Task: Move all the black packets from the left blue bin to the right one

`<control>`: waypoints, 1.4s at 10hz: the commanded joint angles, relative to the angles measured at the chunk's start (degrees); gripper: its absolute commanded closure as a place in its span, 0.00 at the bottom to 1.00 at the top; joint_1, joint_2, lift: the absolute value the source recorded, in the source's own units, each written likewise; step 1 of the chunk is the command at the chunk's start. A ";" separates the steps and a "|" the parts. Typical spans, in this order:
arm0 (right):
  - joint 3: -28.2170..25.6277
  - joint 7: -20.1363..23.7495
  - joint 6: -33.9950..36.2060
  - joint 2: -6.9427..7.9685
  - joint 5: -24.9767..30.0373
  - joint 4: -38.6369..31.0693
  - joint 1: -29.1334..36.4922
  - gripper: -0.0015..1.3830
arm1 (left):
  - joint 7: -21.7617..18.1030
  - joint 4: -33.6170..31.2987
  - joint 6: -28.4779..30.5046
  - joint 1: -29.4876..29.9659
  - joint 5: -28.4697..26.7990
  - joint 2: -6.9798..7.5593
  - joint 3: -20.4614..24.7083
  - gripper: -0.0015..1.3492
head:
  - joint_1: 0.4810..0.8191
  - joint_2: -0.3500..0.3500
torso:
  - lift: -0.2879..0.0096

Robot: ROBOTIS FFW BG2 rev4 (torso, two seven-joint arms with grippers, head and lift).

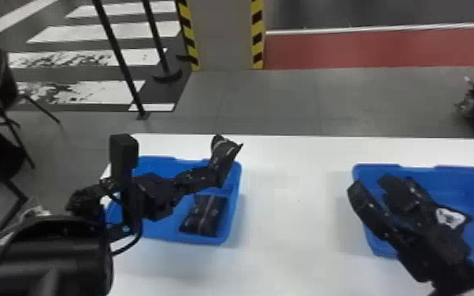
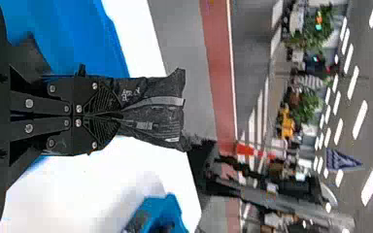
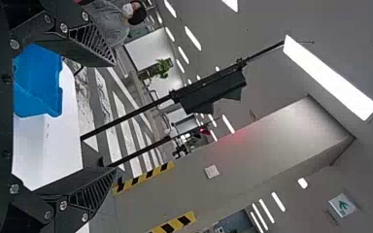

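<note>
In the head view, the white surface (image 1: 283, 236) spans the lower part of the frame. The right blue bin (image 1: 382, 250) lies at lower right, the left blue bin (image 1: 232, 212) left of centre. The right gripper (image 1: 370, 187), jaws wide apart, is over the right bin's left side. The left gripper (image 1: 208, 177) has its jaws closed on a black packet (image 1: 225, 155) over the left bin's upper right; another packet (image 1: 206, 214) lies inside that bin.
</note>
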 commanded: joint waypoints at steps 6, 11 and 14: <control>4.06 1.51 0.50 0.11 -0.17 11.31 -12.72 0.20 | -3.52 6.58 -5.11 -7.53 2.14 0.11 -13.60 0.89 | 0.63 0.52 | 0.60; 4.50 1.51 0.50 0.81 0.01 15.25 -17.08 0.20 | -3.87 8.69 -4.55 -9.50 4.34 0.11 -18.08 0.89 | 0.63 0.43 | 0.60; 4.50 1.51 0.50 0.90 0.62 16.93 -18.63 0.26 | -3.87 9.39 -3.99 -10.49 5.13 -0.24 -19.84 0.89 | 0.63 0.41 | 0.60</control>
